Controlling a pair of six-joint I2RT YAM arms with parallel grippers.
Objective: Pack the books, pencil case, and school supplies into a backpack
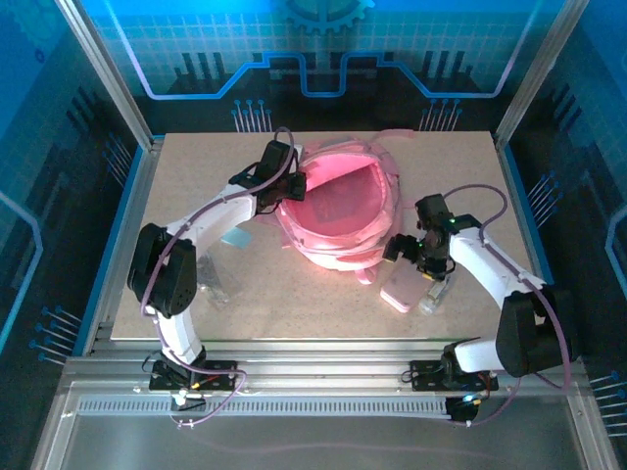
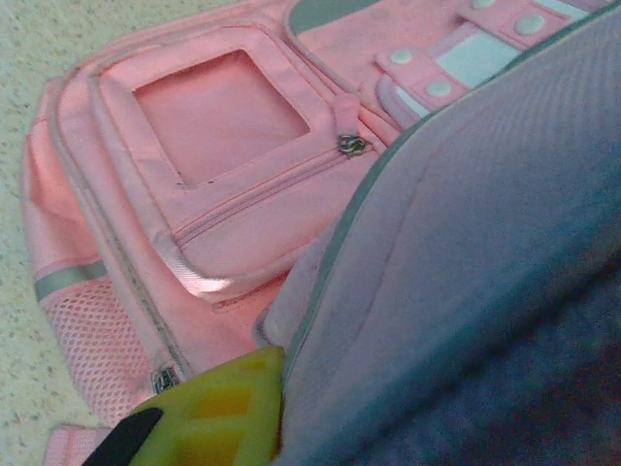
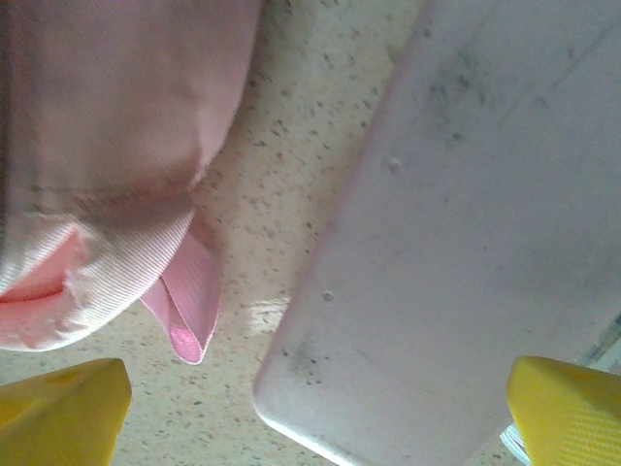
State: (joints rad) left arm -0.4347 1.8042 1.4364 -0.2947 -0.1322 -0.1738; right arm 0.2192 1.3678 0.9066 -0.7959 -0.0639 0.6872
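Left hand [image 1: 287, 176] is clenched on the raised flap of the backpack [image 1: 328, 257] at its far left rim. Its wrist camera shows one yellow finger [image 2: 228, 413] against the grey-edged fabric, and the other finger is hidden behind the flap. What lies inside the open backpack is too washed in pink to make out.

Right hand [image 1: 416, 269] hangs released and points down, its fingers spread wide over the pencil case [image 1: 399, 289]. The case lies flat on the bench [image 1: 196, 166] just right of the backpack, and the wrist view cuts off its far end. A small clear oblong item [image 1: 437, 292] lies just beside the case, partly under the arm. A light-blue square [image 1: 233, 238] sits by the left forearm.

The bench is speckled beige and stands inside aluminium posts [image 1: 103, 73] and blue-lit panels [image 1: 323, 49].
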